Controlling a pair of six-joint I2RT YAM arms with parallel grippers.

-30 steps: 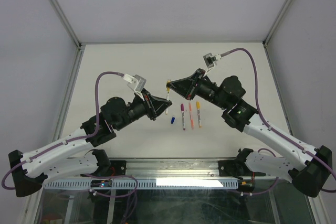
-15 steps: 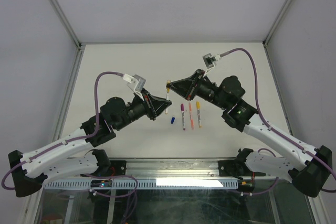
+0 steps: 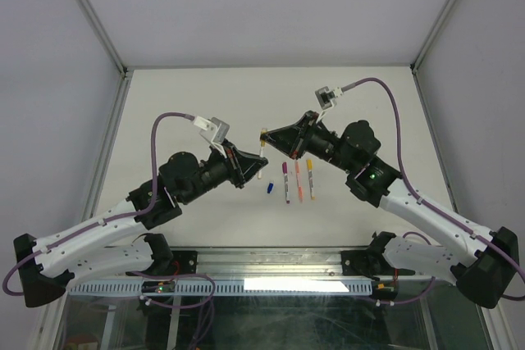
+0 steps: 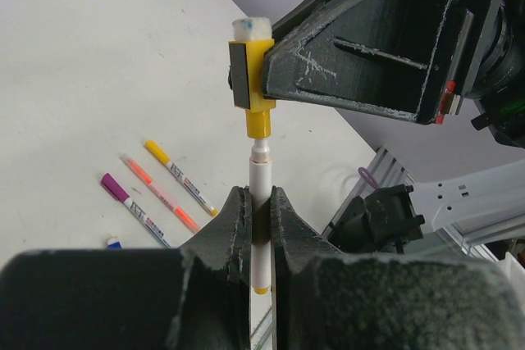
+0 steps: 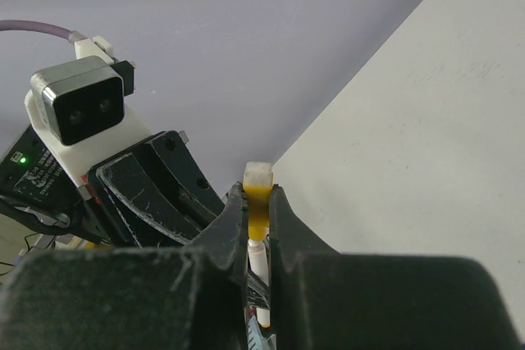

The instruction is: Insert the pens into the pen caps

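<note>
My left gripper is shut on a white-barrelled pen with a yellow end, held above the table. My right gripper is shut on a yellow cap with a white pad on top. The pen's tip is in the mouth of the yellow cap. In the top view the two grippers meet at mid-table, left gripper, right gripper. Three capped pens lie on the table: purple, red-pink, yellow. A blue cap lies beside them.
The three pens also show in the left wrist view, purple, red-pink, yellow. Purple cables arc over both arms. Enclosure walls stand left, right and behind. A metal rail runs along the near table edge.
The right gripper has barely moved. The left gripper has barely moved.
</note>
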